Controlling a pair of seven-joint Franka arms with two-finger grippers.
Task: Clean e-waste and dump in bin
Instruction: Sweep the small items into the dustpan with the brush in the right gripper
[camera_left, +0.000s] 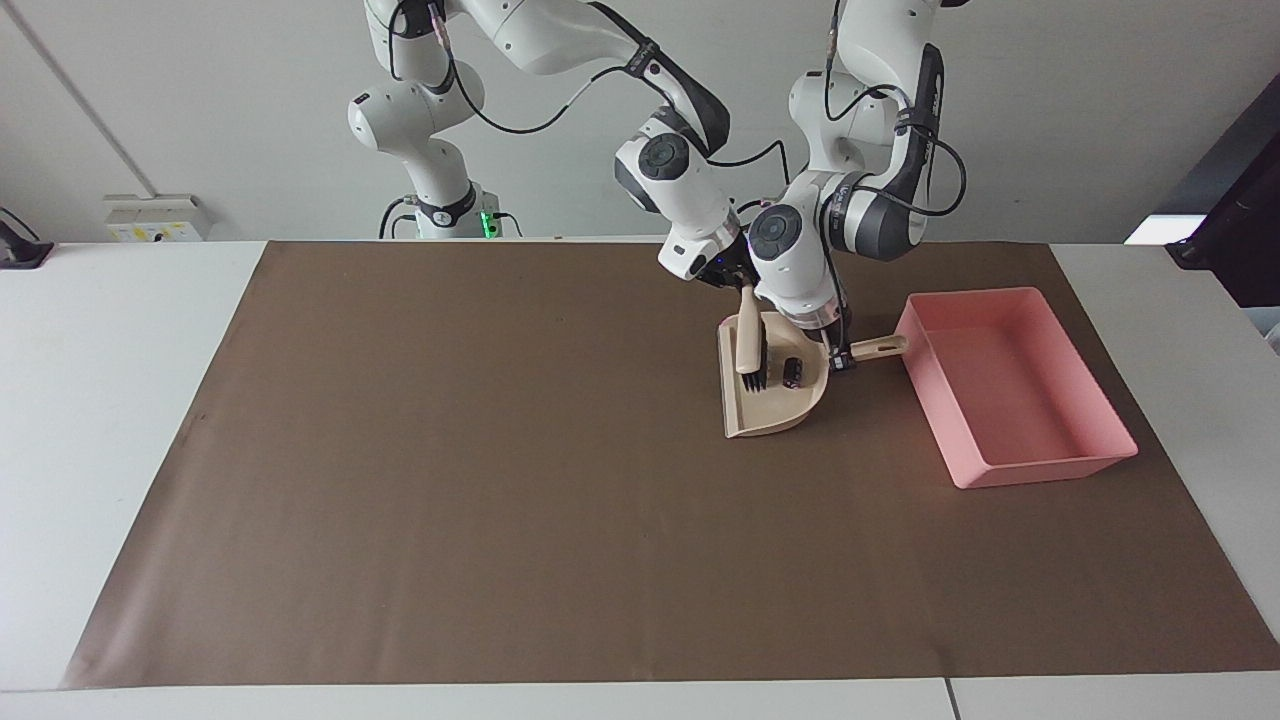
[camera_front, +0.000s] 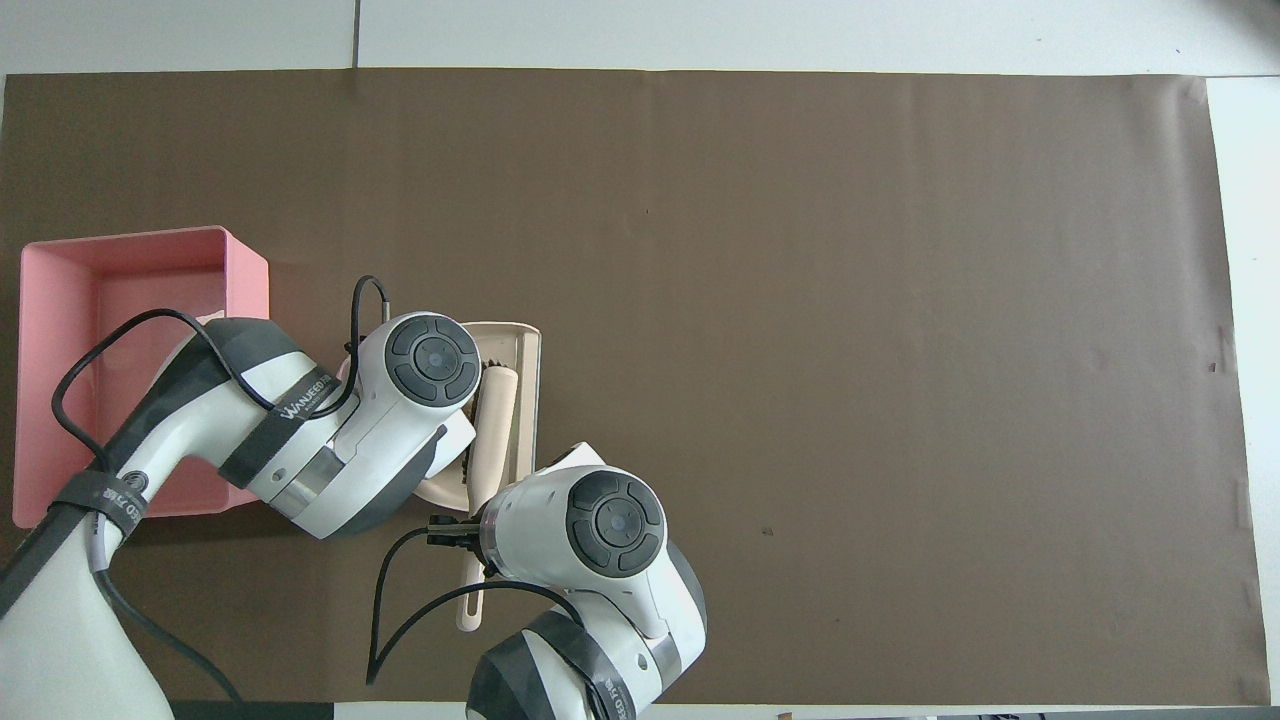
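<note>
A beige dustpan (camera_left: 765, 415) lies flat on the brown mat beside the pink bin (camera_left: 1040, 468), on the side toward the right arm. My left gripper (camera_left: 838, 352) is shut on the dustpan's handle (camera_left: 880, 347). My right gripper (camera_left: 735, 282) is shut on a wooden brush (camera_left: 747, 335), whose dark bristles (camera_left: 756, 379) rest inside the pan. One small black piece of e-waste (camera_left: 792, 372) lies in the pan next to the bristles. In the overhead view both wrists cover the grippers; the brush (camera_front: 492, 410), the dustpan's lip (camera_front: 530, 385) and the bin (camera_front: 245, 270) show.
The brown mat (camera_left: 500, 450) covers most of the table, with white table edge around it. The pink bin holds nothing that I can see. Both arms crowd together over the dustpan.
</note>
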